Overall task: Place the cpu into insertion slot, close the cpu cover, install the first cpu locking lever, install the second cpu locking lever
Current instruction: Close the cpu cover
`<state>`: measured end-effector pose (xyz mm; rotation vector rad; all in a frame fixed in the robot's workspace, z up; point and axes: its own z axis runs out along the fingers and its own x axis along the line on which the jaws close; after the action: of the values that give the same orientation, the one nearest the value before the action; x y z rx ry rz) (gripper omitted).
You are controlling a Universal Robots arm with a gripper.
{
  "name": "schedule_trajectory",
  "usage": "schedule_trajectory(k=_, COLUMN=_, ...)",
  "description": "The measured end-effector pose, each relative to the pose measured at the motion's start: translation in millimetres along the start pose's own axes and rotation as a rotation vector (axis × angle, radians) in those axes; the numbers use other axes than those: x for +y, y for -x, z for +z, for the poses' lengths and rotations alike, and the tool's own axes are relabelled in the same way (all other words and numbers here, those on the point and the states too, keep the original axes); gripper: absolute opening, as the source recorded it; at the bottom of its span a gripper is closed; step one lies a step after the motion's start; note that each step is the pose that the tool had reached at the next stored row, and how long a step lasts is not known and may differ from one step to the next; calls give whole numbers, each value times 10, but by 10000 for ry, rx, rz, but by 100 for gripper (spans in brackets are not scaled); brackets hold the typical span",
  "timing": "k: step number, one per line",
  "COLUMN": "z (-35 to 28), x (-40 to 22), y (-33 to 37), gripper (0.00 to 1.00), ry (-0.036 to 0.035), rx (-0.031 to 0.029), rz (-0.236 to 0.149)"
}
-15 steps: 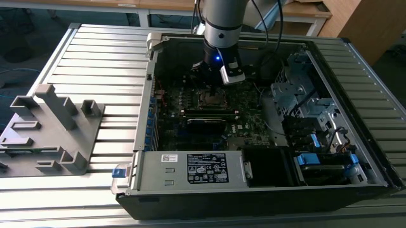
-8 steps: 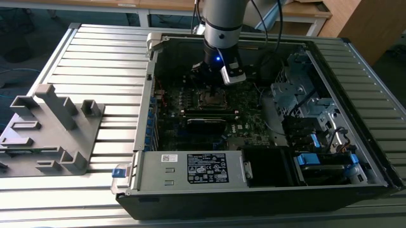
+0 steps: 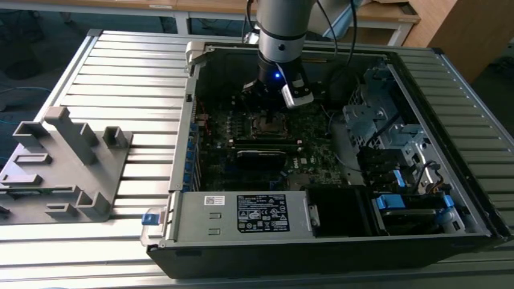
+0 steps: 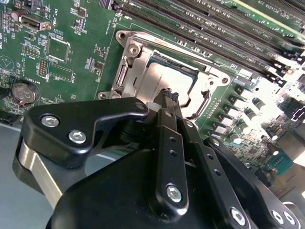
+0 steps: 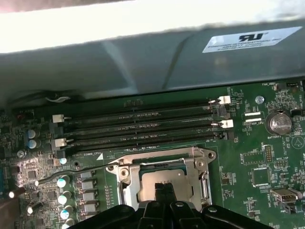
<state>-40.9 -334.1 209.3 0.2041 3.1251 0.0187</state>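
Placement looks done: the cpu (image 4: 159, 76) (image 5: 152, 179) lies flat in the insertion slot (image 3: 269, 124), its dull grey top showing through the window of the cpu cover (image 4: 136, 71) (image 5: 157, 164), which lies down around it. In both wrist views the end effector (image 4: 167, 97) (image 5: 162, 188) is poised directly over the chip, clenched with its two black fingers pressed together and nothing visible between them. Their tips stand above the cpu's edge nearest the cameras — whether they touch the metal I cannot tell.

In the first wrist view a thin metal rod (image 5: 71, 171) runs from one corner of the socket across the green motherboard (image 4: 71, 71), and the long black memory slots (image 5: 143, 125) lie just beyond the socket.

In the exterior view the arm (image 3: 281, 24) reaches down into the open computer case (image 3: 192, 120), which rests on the slatted counter (image 3: 120, 66) — a grey fixture (image 3: 64, 162) sits well apart, toward the exterior view's left.
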Motion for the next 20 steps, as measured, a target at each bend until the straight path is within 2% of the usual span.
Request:
schedule_trajectory(k=3, z=1, x=0, y=0, gripper=11, ry=-33, rx=-5, rz=0)
schedule_trajectory(k=10, z=1, x=-2, y=-18, gripper=11, ry=-37, rx=-8, rz=0)
schedule_trajectory(k=20, z=4, x=-24, y=-173, gripper=11, ry=-31, rx=-56, rz=0)
